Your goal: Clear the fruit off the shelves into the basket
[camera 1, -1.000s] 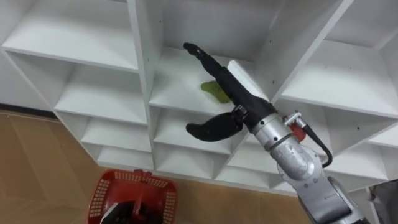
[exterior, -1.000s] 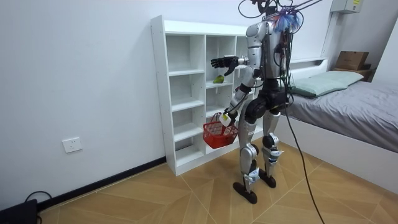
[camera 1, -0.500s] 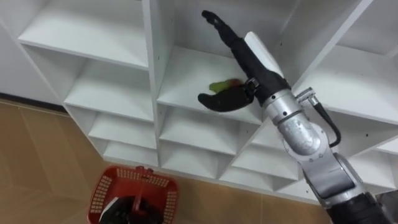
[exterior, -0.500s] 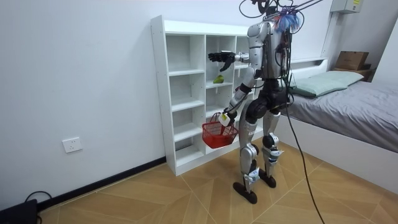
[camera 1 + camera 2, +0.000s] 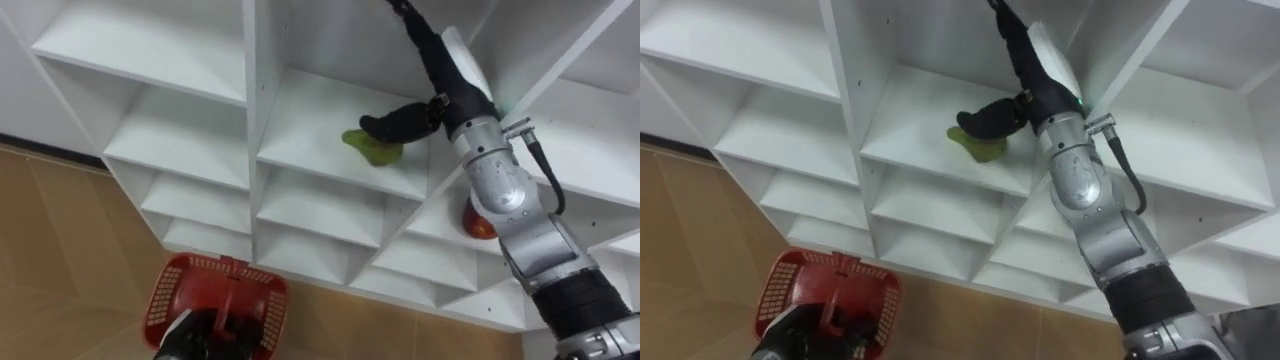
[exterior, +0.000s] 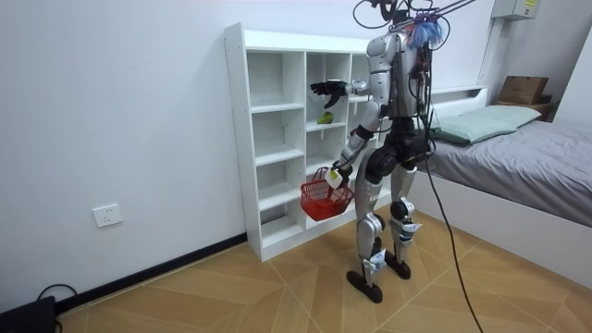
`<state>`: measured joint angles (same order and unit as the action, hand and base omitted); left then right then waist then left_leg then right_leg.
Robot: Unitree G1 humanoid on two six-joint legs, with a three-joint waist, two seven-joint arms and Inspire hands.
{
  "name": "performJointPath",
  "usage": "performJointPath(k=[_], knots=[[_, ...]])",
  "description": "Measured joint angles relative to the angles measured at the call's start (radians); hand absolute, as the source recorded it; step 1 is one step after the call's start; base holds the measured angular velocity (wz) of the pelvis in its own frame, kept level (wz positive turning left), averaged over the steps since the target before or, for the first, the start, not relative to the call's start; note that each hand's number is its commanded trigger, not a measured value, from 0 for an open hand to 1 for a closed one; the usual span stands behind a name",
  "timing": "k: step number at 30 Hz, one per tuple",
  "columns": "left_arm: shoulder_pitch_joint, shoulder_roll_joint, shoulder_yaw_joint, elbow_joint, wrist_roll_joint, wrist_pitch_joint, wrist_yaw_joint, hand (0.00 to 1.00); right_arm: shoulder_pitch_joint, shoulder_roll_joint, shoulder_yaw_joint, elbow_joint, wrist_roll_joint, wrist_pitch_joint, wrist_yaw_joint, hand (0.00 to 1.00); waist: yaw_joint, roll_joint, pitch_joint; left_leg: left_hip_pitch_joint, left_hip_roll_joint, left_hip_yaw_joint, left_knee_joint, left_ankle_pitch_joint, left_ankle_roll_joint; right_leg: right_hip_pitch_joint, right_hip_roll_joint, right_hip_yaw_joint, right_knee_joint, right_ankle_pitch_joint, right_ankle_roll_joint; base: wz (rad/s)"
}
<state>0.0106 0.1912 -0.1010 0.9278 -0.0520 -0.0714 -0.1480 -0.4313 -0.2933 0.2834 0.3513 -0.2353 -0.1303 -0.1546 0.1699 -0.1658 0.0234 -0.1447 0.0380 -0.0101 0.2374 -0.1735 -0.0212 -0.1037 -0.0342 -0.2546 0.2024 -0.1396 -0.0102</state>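
A green fruit (image 5: 372, 148) lies on a middle shelf of the white closet (image 5: 190, 70). My right hand (image 5: 442, 68) reaches into that compartment, open, with straight fingers pointing up at the back wall and the thumb just over the fruit's top. A red fruit (image 5: 478, 225) sits one shelf lower to the right, half hidden behind my forearm. Low at the left, my left hand (image 5: 196, 338) is shut on the handle of a red basket (image 5: 168, 300). In the room view I stand facing the closet (image 6: 277, 139), the basket (image 6: 326, 197) at hip height.
The closet's other compartments (image 5: 760, 130) hold nothing. Wooden floor (image 5: 60, 250) lies below it. A bed (image 6: 518, 157) stands behind me at the room view's right, with a box (image 6: 523, 89) on its headboard shelf.
My right hand has moved up and deeper into the compartment, from in front of the green fruit to above it. The eye views shifted a little. The basket hangs as before.
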Motion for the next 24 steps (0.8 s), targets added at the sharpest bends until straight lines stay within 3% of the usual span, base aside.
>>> performJointPath(k=[8,15,24], knots=[[0.011,0.001,-0.001,0.001,0.0,0.028,0.001,1.0,-0.024,0.0,0.001,0.114,0.027,-0.002,-0.024,0.0,0.004,-0.001,0.0014,0.002,-0.01,-0.022,0.0,0.003,0.004,0.015,-0.008,-0.013,-0.001,0.0,0.001,0.08],[0.014,0.023,-0.001,-0.003,0.0,0.028,0.001,1.0,-0.063,0.002,0.0,0.242,0.033,-0.003,-0.025,0.0,0.008,-0.015,0.0091,-0.005,-0.021,-0.036,0.001,0.009,0.01,0.016,-0.019,-0.031,0.0,-0.002,0.004,0.08],[0.014,0.031,0.002,-0.006,0.007,0.026,0.009,1.0,-0.06,0.001,0.003,0.304,0.033,-0.033,0.023,0.0,0.009,-0.019,0.0076,-0.009,-0.024,-0.05,0.002,0.009,0.01,0.017,-0.021,-0.046,-0.001,-0.002,0.004,0.03]])
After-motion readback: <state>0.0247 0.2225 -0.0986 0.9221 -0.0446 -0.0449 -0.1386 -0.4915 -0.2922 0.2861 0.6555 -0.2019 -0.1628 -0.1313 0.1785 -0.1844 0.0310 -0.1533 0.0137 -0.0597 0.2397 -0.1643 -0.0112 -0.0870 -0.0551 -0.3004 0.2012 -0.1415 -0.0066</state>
